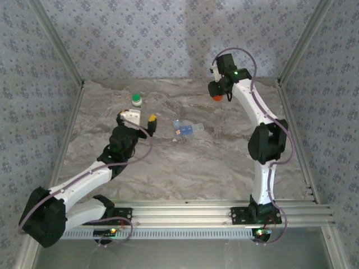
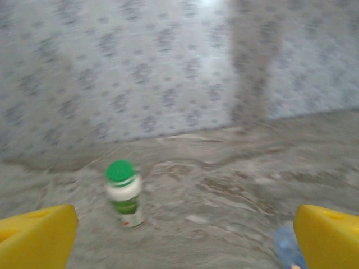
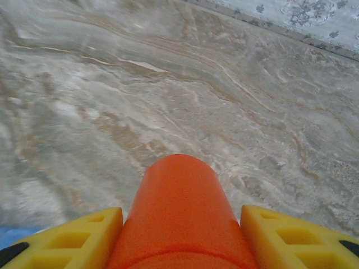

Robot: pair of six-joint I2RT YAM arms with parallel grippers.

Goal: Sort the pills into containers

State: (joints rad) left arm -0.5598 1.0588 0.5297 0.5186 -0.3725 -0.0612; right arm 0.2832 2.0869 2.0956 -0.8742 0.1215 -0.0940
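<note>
The containers are a translucent blue and clear pill box (image 1: 188,129) lying mid-table; its blue edge (image 2: 287,249) shows beside my left gripper's right finger. My left gripper (image 1: 136,116) (image 2: 182,241) hovers left of the box, open wide with nothing between its yellow fingers (image 2: 33,235). At the back right, my right gripper (image 1: 217,94) (image 3: 182,238) is shut on an orange cylindrical bottle (image 3: 179,213) (image 1: 216,97), held above the table. The pills are hidden from me.
A white bottle with a green cap (image 1: 136,101) (image 2: 124,193) stands upright just beyond my left gripper. Patterned walls close in the marbled table (image 1: 168,162) at the back and sides. An aluminium rail (image 1: 185,210) runs along the near edge.
</note>
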